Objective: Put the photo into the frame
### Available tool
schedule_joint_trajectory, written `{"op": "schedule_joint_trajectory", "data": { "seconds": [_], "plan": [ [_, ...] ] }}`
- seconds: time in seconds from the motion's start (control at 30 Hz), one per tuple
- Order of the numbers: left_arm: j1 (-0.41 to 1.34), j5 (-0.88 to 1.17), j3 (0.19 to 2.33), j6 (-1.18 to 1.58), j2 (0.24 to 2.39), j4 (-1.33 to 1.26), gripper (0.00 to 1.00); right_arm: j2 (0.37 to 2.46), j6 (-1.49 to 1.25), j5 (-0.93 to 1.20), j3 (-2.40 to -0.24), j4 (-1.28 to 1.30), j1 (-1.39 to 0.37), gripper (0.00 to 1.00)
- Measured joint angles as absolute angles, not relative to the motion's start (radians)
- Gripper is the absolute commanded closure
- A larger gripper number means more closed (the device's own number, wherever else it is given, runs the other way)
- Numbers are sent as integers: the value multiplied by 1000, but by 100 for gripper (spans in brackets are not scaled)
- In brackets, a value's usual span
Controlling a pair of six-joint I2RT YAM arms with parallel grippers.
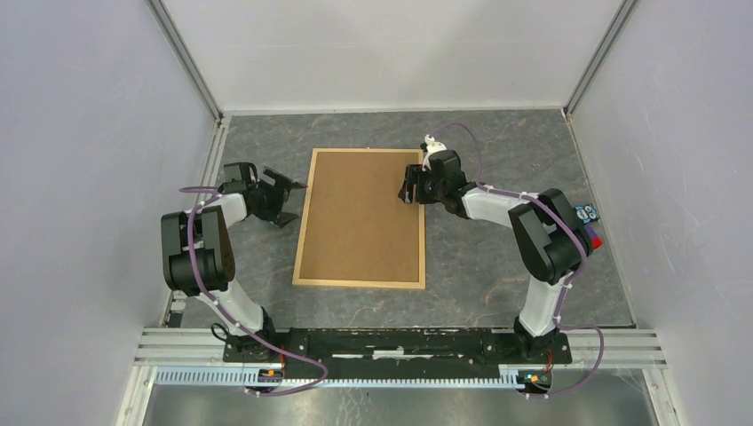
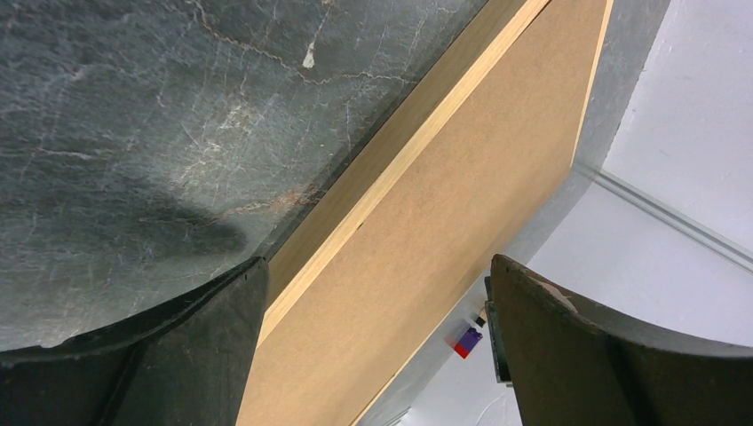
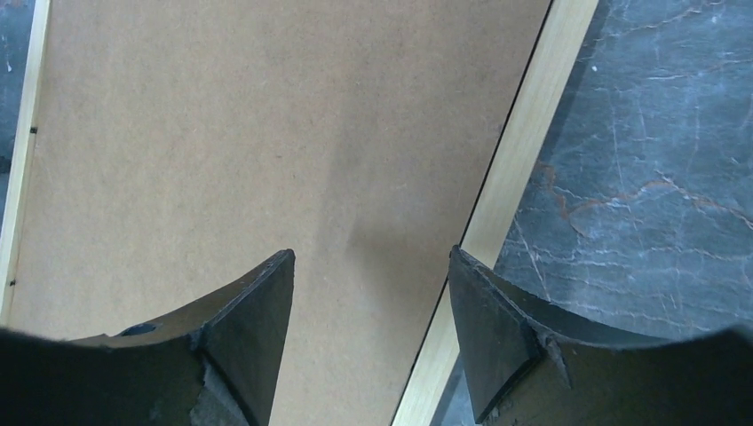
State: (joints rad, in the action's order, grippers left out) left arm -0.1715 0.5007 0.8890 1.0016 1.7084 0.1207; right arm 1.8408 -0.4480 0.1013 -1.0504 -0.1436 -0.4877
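1. The frame, closed by a brown board, lay flat mid-table.
2. The right gripper, jaws apart, stood over its 2 o'clock edge.
3. The left gripper, spread wide, sat just off its 9 o'clock side.

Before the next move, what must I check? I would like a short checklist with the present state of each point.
1. Photo in view: not ok; no view shows it.
2. Frame lies flat on the table: ok.
3. Frame opening free: not ok; the brown board fills it.
4. Left gripper open and empty, beside the frame's left strip: ok.
5. Right gripper open, above the frame's right strip: ok.
6. Right fingers touching the board: cannot tell.
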Motion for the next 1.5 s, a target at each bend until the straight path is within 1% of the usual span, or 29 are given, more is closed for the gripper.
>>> {"op": "schedule_joint_trajectory", "data": {
  "seconds": [0.27, 0.6, 0.7, 0.8, 0.93, 1.03, 1.13, 1.3, 1.5],
  "plan": [
    [-171, 501, 889, 1002, 1708, 121, 0, 1914, -465, 113, -1101, -158, -486, 32],
    [-171, 508, 891, 1002, 1729, 120, 0, 1925, -493, 162, -1092, -187, -492, 33],
    [-168, 508, 891, 1002, 1729, 118, 0, 1923, -479, 157, -1092, -182, -496, 29],
    [-167, 508, 891, 1002, 1729, 118, 0, 1901, -453, 134, -1089, -158, -496, 22],
    [-164, 507, 891, 1002, 1729, 119, 0, 1794, -414, 77, -1043, -129, -494, 16],
    [-154, 503, 891, 1002, 1729, 123, 0, 1726, -395, 41, -1030, -126, -477, 15],
    [-130, 487, 891, 994, 1729, 128, 0, 1716, -387, 25, -1030, -128, -447, 15],
    [-86, 477, 883, 994, 1724, 117, 0, 1794, -387, 32, -1030, -119, -418, 16],
    [-42, 476, 753, 995, 1633, 36, 0, 1868, -383, 67, -1049, -89, -421, 16]
  ]
}}
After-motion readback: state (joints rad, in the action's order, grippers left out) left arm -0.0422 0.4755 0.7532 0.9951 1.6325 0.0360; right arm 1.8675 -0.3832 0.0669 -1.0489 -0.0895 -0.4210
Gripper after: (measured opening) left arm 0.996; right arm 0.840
